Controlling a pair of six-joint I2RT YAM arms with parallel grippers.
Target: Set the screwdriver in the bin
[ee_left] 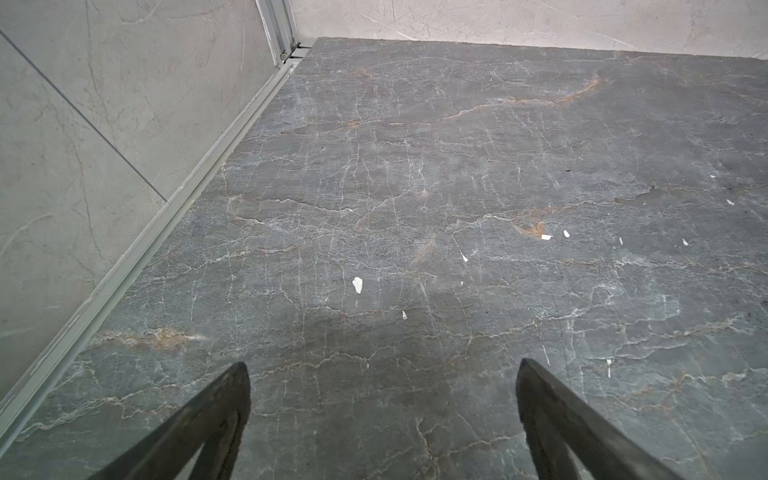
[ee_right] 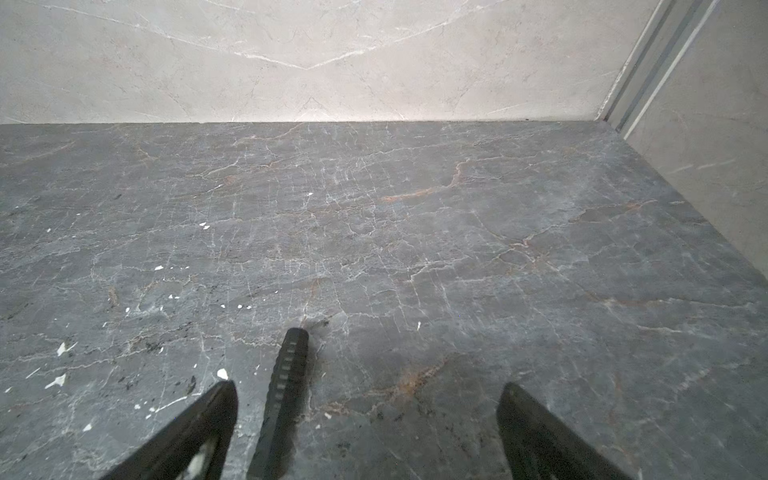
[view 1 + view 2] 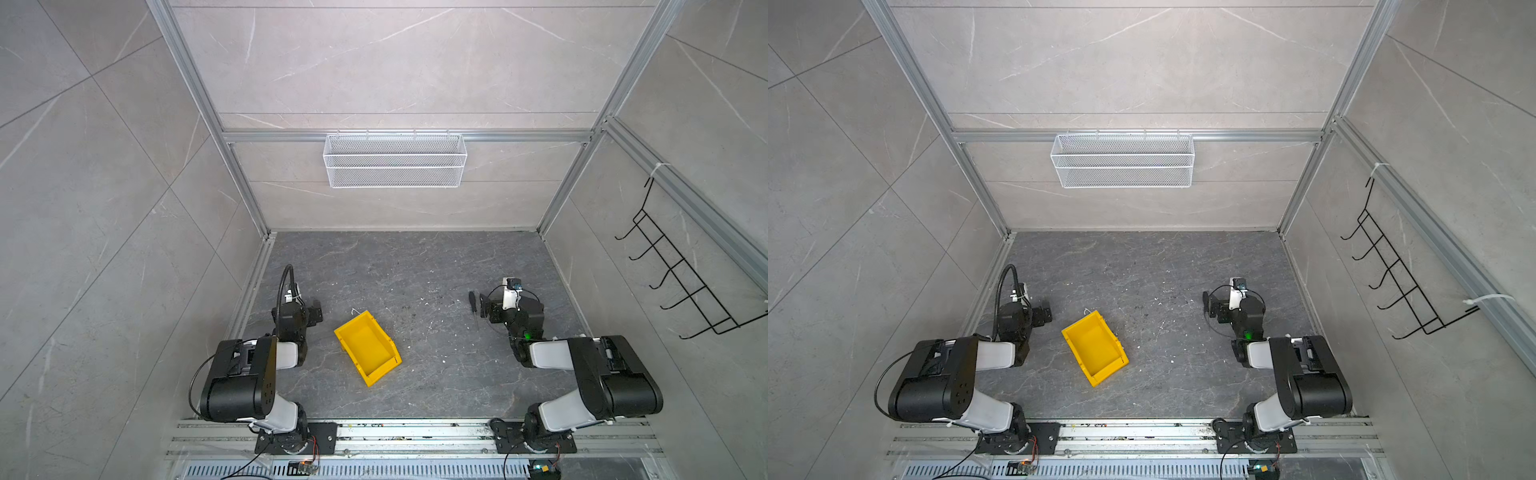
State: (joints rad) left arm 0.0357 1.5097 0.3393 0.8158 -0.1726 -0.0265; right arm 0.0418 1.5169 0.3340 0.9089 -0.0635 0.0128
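Right now the screwdriver (image 3: 473, 301) lies flat on the dark marbled table (image 3: 436, 257), over on the right side. Its black handle points toward the back wall and its thin shaft toward the front edge. The right gripper (image 2: 368, 388) hovers above the table, just right of it, with its jaws spread wide. In the right wrist view the ribbed handle (image 2: 286, 386) lies between the two fingers, much closer to one than the other, and nothing clamps it. The yellow bin (image 3: 365, 345) stands near the middle of the table, turned at an angle, with its lower lip toward the front. It is empty in both top views and well apart from the screwdriver. The left gripper (image 1: 383, 365) also has its fingers wide apart, over bare table near the left wall, and holds nothing. A white wire basket (image 3: 395, 160) hangs on the back wall and a black hook rack (image 3: 681, 282) on the right wall.
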